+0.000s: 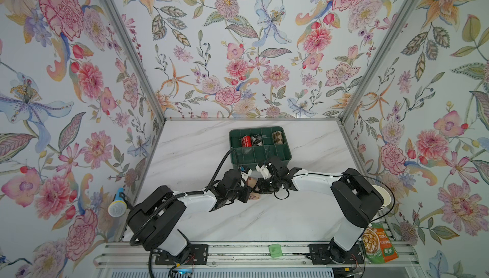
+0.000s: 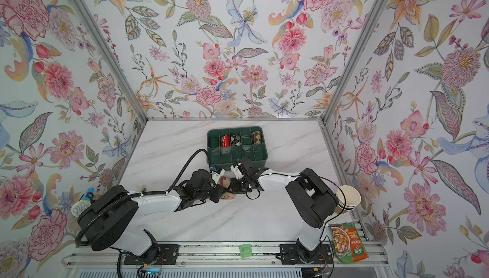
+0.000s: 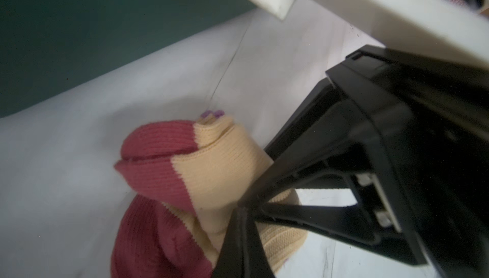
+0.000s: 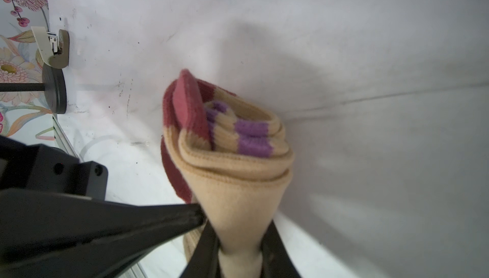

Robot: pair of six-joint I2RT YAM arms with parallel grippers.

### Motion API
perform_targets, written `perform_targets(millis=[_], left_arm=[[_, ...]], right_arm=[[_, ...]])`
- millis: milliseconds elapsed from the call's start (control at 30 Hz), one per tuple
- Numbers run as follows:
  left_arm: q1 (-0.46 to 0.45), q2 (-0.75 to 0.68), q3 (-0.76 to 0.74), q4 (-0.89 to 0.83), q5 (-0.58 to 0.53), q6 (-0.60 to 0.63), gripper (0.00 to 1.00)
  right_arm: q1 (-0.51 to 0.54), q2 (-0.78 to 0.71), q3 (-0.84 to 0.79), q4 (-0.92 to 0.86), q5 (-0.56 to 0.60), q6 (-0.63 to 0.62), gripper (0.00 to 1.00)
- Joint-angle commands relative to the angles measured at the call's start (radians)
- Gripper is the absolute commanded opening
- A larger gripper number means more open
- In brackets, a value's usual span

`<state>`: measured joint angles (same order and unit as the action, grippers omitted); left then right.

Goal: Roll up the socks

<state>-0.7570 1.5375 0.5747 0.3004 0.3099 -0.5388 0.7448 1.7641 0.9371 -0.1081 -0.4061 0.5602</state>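
A cream and dark red sock point(image 4: 238, 184) with purple stripes is rolled into a bundle on the white marble table, just in front of the green tray point(image 1: 288, 152). In both top views the two arms meet over it, and only bits of the sock point(image 1: 252, 183) point(image 2: 225, 181) show between them. My right gripper point(image 4: 240, 253) is shut on the cream end of the bundle. My left gripper point(image 3: 239, 231) is shut, with its tips pressed against the cream fabric point(image 3: 211, 163) next to the right gripper's finger. I see no fabric between its tips.
The compartmented tray holds a red rolled sock point(image 1: 246, 141), a checkered one point(image 1: 256, 140) and a brown argyle one point(image 1: 277, 137). A microphone point(image 1: 116, 205) stands at the left edge. Paper cups point(image 2: 348, 200) and a snack packet point(image 1: 379, 245) sit at the right.
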Motion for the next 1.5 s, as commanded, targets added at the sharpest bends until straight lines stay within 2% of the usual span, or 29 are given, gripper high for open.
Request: perform_targets(millis=[0, 233, 433, 667, 800, 1000, 1067, 1167, 1300, 1467], left_arm=[[-0.012, 0.046, 0.028, 0.010, 0.012, -0.003, 0.00], [-0.016, 0.105, 0.039, -0.042, 0.009, 0.009, 0.00], [-0.016, 0.127, 0.035, -0.069, 0.004, 0.017, 0.00], [-0.017, 0.159, 0.028, -0.062, 0.006, 0.013, 0.00], [-0.016, 0.169, 0.027, -0.062, 0.002, 0.012, 0.00], [-0.016, 0.180, 0.030, -0.055, 0.006, 0.012, 0.00], [-0.016, 0.182, 0.032, -0.053, 0.006, 0.013, 0.00], [-0.017, 0.184, 0.036, -0.054, 0.006, 0.013, 0.00], [-0.018, 0.184, 0.039, -0.059, 0.006, 0.014, 0.00], [-0.017, 0.178, 0.048, -0.067, 0.006, 0.017, 0.00]], right_arm=[[0.008, 0.048, -0.010, -0.078, 0.062, -0.019, 0.09], [0.009, 0.048, -0.003, -0.076, 0.057, -0.023, 0.11], [0.003, 0.030, -0.004, -0.075, 0.058, -0.026, 0.25], [-0.009, -0.033, -0.023, -0.071, 0.070, -0.031, 0.49], [-0.022, -0.092, -0.041, -0.070, 0.089, -0.029, 0.54], [-0.061, -0.186, -0.093, -0.073, 0.150, -0.029, 0.54], [-0.070, -0.196, -0.099, -0.099, 0.196, -0.041, 0.51], [-0.070, -0.178, -0.086, -0.160, 0.273, -0.063, 0.45], [-0.062, -0.140, -0.075, -0.179, 0.316, -0.071, 0.38], [-0.043, -0.098, -0.053, -0.167, 0.328, -0.083, 0.36]])
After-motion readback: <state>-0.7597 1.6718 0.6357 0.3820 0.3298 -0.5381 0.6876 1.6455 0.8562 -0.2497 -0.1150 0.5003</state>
